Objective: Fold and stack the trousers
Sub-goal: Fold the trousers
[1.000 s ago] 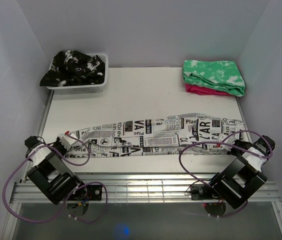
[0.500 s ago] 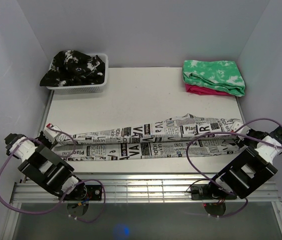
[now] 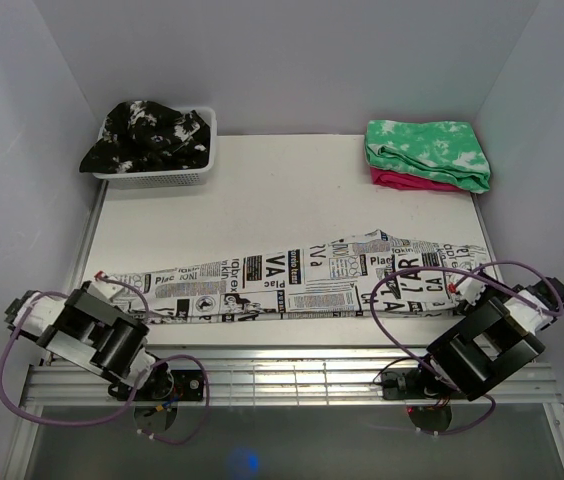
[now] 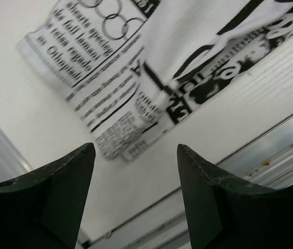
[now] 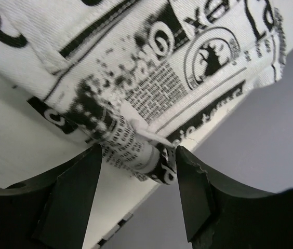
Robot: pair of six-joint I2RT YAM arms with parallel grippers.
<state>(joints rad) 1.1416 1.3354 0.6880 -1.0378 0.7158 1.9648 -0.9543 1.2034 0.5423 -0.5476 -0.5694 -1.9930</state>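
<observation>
The trousers (image 3: 292, 280), white with black newspaper print, lie as a long band across the near part of the table, left to right. My left gripper (image 3: 102, 290) is at their left end. In the left wrist view it (image 4: 134, 150) stands open, and the cloth's corner (image 4: 131, 104) lies on the table just ahead of the fingertips, ungripped. My right gripper (image 3: 467, 293) is at the right end. In the right wrist view it (image 5: 138, 150) is open, with a rolled hem of the trousers (image 5: 136, 148) lying loose between the fingers.
A white basket (image 3: 162, 180) at the back left holds a black garment with white splotches (image 3: 147, 135). Folded green-and-white cloth (image 3: 427, 150) sits on pink cloth at the back right. A metal grille (image 3: 292, 375) runs along the near edge. Walls close in on both sides.
Both grippers were shut on the ends of the stretched trousers and are now open. The trousers have dropped flat onto the table, and both arms have pulled back slightly.
</observation>
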